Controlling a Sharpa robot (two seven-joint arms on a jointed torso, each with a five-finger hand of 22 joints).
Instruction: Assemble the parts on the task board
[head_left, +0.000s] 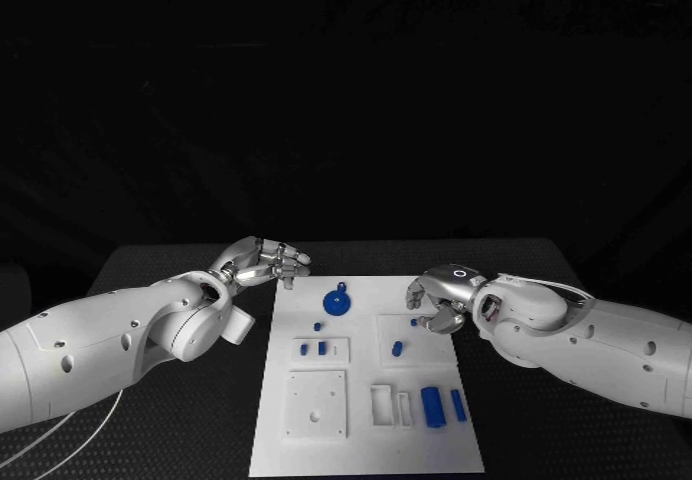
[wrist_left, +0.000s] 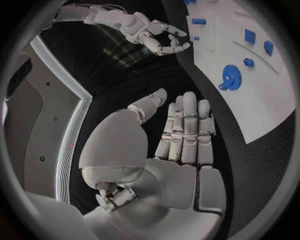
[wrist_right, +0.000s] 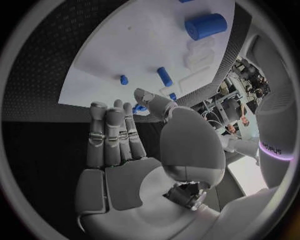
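Lying lengthwise along the middle of the black table (head_left: 173, 420), the white task board (head_left: 368, 440) is seen whole from the head camera. On its far half a blue gear (head_left: 336, 303) lies flat; nearer, a small blue peg (head_left: 317, 326) is found beside a raised white block carrying two short blue pieces (head_left: 322, 348), and another blue peg (head_left: 397, 349) sits on the square block to the right. At the near end a plain white plate with small holes (head_left: 316, 404) lies next to an open white frame (head_left: 391, 406), beside which a thick blue cylinder (head_left: 433, 406) and a thinner blue bar (head_left: 459, 404) are placed.

The left hand (head_left: 268, 263) is held just off the board's far left corner, its fingers curled loosely in the head view; from the left wrist view the fingers (wrist_left: 186, 131) are shown straight, side by side, with nothing between them and the thumb. The gear (wrist_left: 230, 78) appears there well beyond the fingertips.

The right hand (head_left: 440, 297) hovers at the board's right edge near the far end. Its wrist view shows the fingers (wrist_right: 112, 134) extended and empty, with the thumb apart, over the board just inside its edge, and the blue cylinder (wrist_right: 205, 26) is seen beyond.
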